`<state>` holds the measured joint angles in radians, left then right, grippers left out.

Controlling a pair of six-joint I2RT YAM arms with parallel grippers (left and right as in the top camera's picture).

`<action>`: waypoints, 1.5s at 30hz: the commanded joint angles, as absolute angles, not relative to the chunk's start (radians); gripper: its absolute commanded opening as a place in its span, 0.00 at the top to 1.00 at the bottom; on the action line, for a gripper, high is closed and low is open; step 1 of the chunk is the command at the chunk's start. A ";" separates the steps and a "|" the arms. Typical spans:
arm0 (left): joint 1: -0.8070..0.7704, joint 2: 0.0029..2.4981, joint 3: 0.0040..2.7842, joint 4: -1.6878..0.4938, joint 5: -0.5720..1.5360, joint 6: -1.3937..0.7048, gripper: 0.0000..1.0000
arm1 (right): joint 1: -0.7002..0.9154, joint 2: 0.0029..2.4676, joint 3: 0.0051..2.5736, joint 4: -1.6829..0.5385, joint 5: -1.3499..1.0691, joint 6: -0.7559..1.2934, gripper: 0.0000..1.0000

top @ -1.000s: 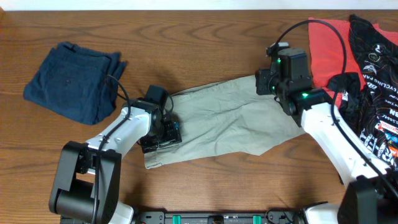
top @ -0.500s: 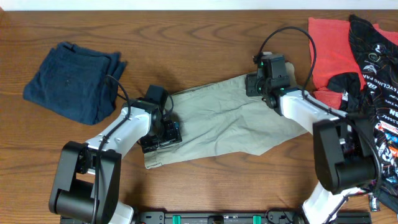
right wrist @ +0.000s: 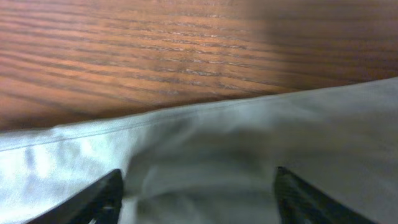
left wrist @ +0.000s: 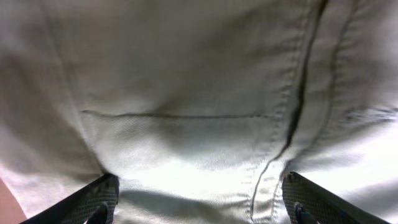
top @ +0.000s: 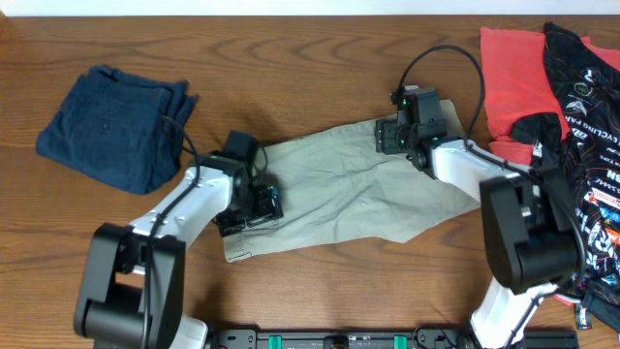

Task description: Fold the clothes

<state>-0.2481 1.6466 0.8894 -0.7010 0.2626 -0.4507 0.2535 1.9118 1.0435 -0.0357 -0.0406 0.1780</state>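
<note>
The left jaws stand spread wide, low over the left end of the khaki trousers (top: 339,189), gripping nothing. The right jaws are likewise released, at the upper right edge. The trousers lie flat mid-surface (top: 320,58). A folded navy garment (top: 111,126) lies well left, and a red one (top: 513,73) and a black printed jersey (top: 581,97) lie at the right.

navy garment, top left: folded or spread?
Folded. The navy garment lies as a compact bundle, with stacked layer edges showing along its right side.

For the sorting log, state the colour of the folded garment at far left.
The folded garment is plain navy blue; the overhead view shows it best.
</note>
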 commanded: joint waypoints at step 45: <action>-0.123 1.781 0.842 -0.592 0.347 -0.236 0.68 | 0.237 1.375 1.043 -0.772 -0.112 0.216 0.01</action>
<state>-0.1177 1.7107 0.8948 -0.5934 0.3138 -0.2584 0.2436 1.3678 1.0451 -0.7654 -0.1047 0.2024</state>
